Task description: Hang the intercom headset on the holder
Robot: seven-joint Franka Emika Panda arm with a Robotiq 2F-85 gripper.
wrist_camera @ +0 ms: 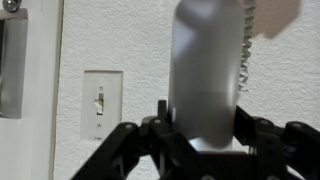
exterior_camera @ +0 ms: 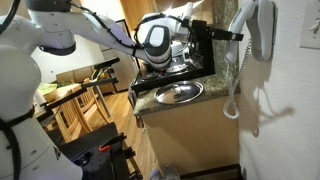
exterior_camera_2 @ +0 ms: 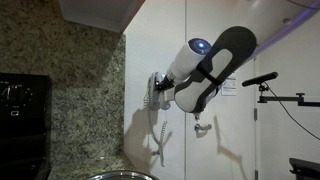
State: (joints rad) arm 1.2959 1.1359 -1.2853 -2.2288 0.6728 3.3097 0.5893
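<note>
Over on the left, the white arm (exterior_camera: 60, 30) stretches across the room towards the wall. Below its reach a steel pan lid (exterior_camera: 178, 93) sits on the stone counter (exterior_camera: 146, 100), well clear of the action. Moving right, here's the gripper (wrist_camera: 203, 128), held level and pointing at the wall. The wrist view tells the story: its black fingers (wrist_camera: 158, 125) are clamped on either side of the intercom headset (wrist_camera: 205, 70), pinching the lower part of it. The headset stands upright in that grip, a pale grey bar filling the middle of the wrist view. Its white coiled cord (exterior_camera: 234, 85) drops from it and hangs in a long loop down the wall, past counter height. Just to the right, in an exterior view, the holder (exterior_camera: 266, 30) is fixed high on the white wall. The headset is up at that same height and just beside it. Whether the two are touching, I can't tell from here. Further right along the wall, a white switch plate (wrist_camera: 102, 105) lies flat, apart from the holder.
</note>
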